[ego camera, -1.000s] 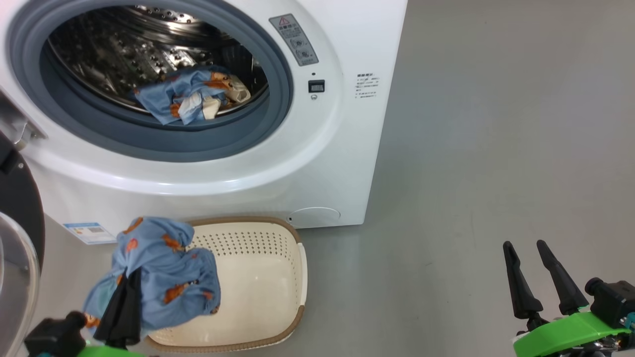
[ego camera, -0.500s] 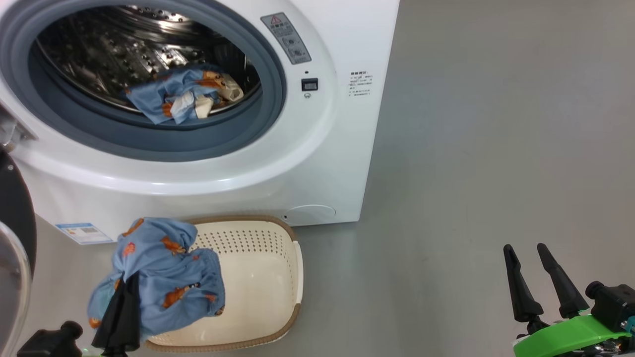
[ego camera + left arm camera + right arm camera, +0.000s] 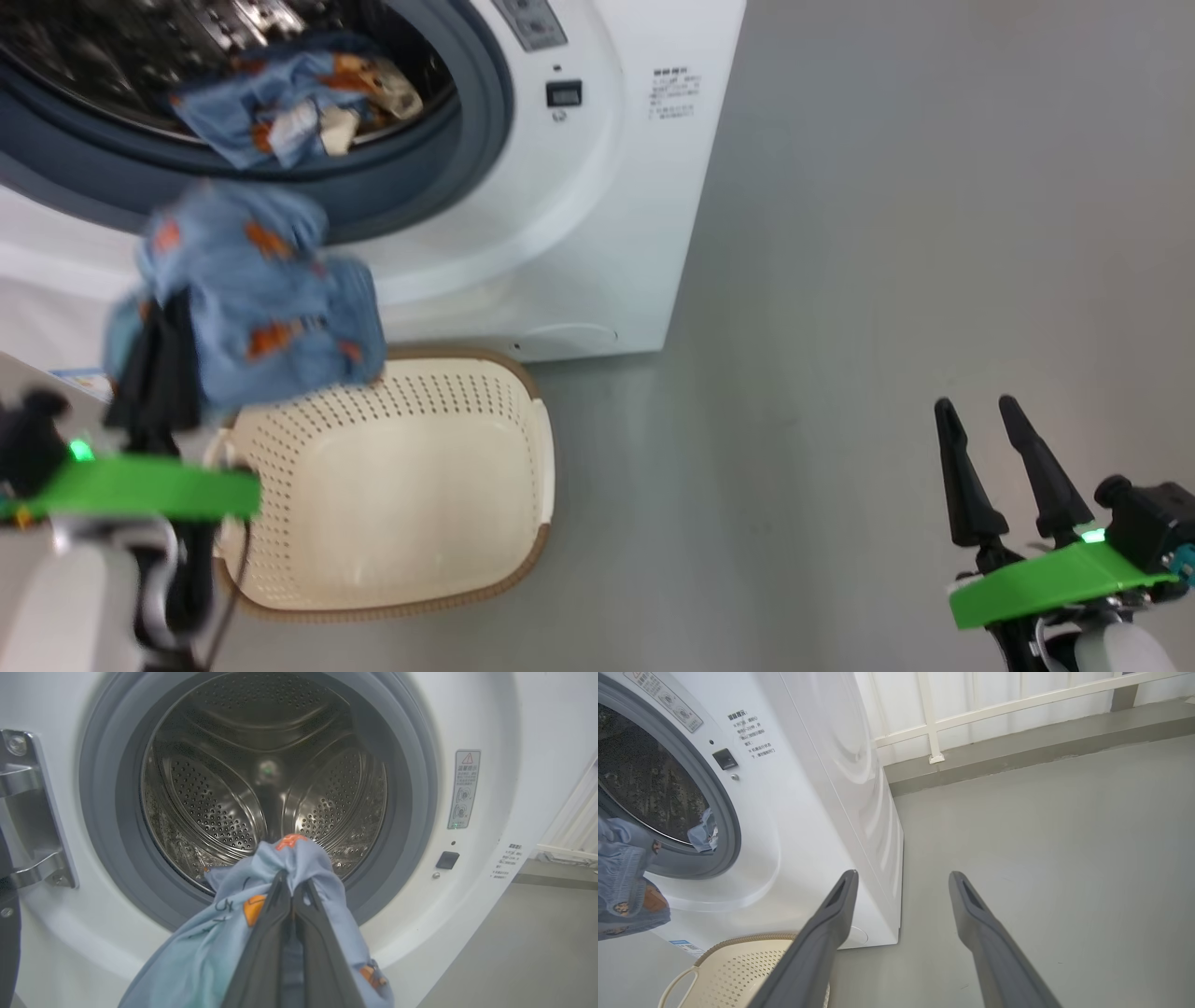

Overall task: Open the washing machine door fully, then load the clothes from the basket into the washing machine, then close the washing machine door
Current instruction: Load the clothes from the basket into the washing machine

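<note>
Left fingers: the left gripper (image 3: 290, 884) is pinched tight on a fold of the held garment (image 3: 310, 865), and cloth is bunched over both tips.
Held garment: at the upper left of the head view, hanging above the basket's far left corner and just below the grey seal (image 3: 100, 812). In the left wrist view it sits low in the middle, in front of the drum (image 3: 261, 765) mouth.
Handling: soft, light and limp, by the look of it. Loose tails droop on both sides of the fingers and could snag on the seal's lip.
Where to hold: a gathered bunch like this one. A single edge would probably slip or trail.
Garment in the drum (image 3: 280, 103): heaped at the drum's front lip, top left of the head view.
Basket (image 3: 448, 392): on the floor against the washing machine (image 3: 579, 243), with its cream bottom showing.
Right fingers: the right gripper (image 3: 974, 403) is spread apart and holds nothing. It is at the lower right of the head view, well apart from the machine.
</note>
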Robot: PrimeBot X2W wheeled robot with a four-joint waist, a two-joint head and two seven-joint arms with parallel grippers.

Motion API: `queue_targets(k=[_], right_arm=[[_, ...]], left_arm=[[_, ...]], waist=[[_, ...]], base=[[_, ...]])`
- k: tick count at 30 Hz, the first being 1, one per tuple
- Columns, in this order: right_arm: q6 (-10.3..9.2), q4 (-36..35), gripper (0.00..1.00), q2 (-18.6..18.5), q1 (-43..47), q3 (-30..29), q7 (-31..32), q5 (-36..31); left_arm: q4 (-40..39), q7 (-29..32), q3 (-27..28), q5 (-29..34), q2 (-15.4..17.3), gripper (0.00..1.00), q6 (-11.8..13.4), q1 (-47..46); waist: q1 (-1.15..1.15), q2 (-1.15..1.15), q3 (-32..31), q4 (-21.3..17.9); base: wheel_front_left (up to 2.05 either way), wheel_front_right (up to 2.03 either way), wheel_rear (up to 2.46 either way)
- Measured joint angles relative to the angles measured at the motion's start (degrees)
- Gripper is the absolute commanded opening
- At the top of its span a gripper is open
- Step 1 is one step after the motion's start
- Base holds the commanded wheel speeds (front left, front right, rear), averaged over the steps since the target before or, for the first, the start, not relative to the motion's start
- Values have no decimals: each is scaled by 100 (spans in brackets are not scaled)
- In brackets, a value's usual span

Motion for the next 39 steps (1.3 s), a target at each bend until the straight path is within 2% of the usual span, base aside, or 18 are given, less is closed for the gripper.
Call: queue_targets(k=[4, 15, 25, 29, 37, 38, 39], right_arm=[[0, -26, 100, 93, -248, 26, 0, -1], [0, -49, 100, 280, -801, 216, 0, -1], [0, -51, 100, 432, -1039, 358, 0, -1], [0, -65, 100, 456, -1043, 365, 0, -1], [0, -91, 100, 479, -1255, 393, 0, -1], [1, -89, 100, 480, -1255, 399, 0, -1], [1, -86, 100, 482, -1255, 409, 0, -1]], left_arm=[[632, -15, 1, -219, 74, 0, 0, -1111], [2335, -15, -194, -250, 481, 0, 0, -3227], [3711, -15, -561, -249, 815, 0, 0, -4606], [3766, -14, -673, -202, 918, 0, 0, -5018], [2934, -23, -170, 196, 987, 0, 0, -5449], [2980, -23, -154, 210, 972, 29, 0, -5436], [3096, -23, -171, 213, 965, 92, 0, -5415]], waist=[[0, 0, 343, -85], [0, 0, 1046, -442], [0, 0, 1534, -885], [0, 0, 1687, -1018], [0, 0, 1938, -1123], [0, 0, 1950, -1128], [0, 0, 1950, -1128]], base=[[0, 0, 0], [0, 0, 0], [0, 0, 0], [0, 0, 0], [0, 0, 0], [0, 0, 0], [0, 0, 0]])
